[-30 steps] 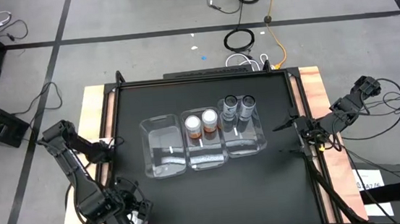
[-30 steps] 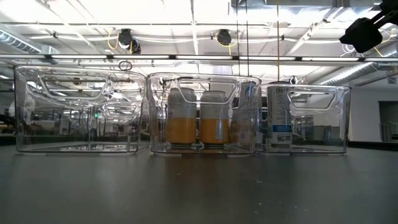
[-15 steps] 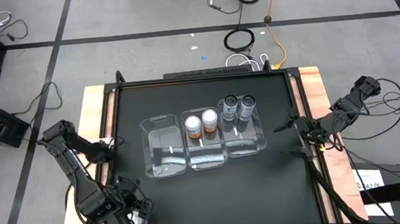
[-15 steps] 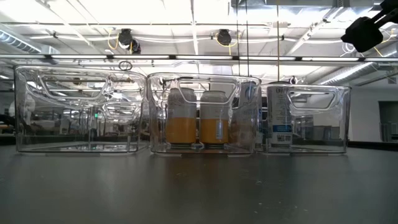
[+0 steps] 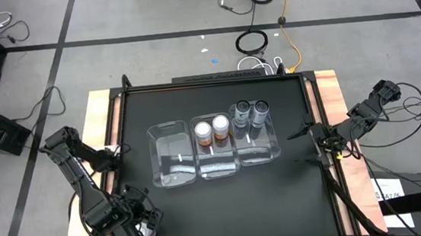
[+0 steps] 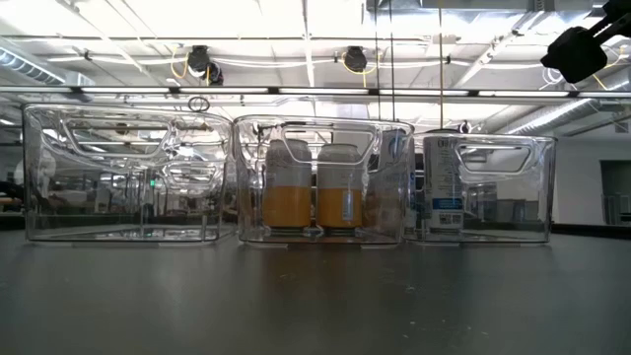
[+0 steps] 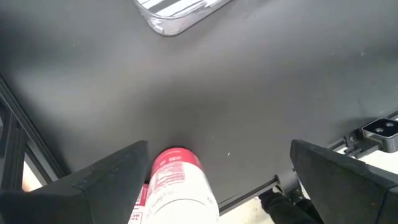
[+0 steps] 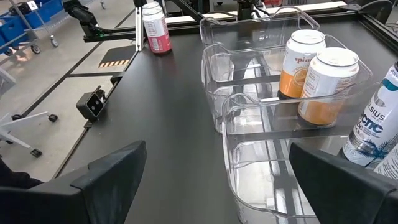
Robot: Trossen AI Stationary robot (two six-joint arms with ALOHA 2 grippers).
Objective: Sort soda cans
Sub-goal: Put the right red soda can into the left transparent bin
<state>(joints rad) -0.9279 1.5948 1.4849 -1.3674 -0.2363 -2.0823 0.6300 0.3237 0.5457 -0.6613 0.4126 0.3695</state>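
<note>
Fingers of my left gripper [image 7: 217, 180] sit spread above the pink can [image 7: 177, 186]; closing off-center could tip it over.

Three clear plastic bins [image 5: 174, 156] sat side by side in a row near the middle of the black bench [image 5: 278, 196]. Behind the bench, a coiled black cable [image 5: 252, 42] and what looked like an orange cord [image 5: 289, 8] lay on the grey floor [image 5: 110, 20].
</note>
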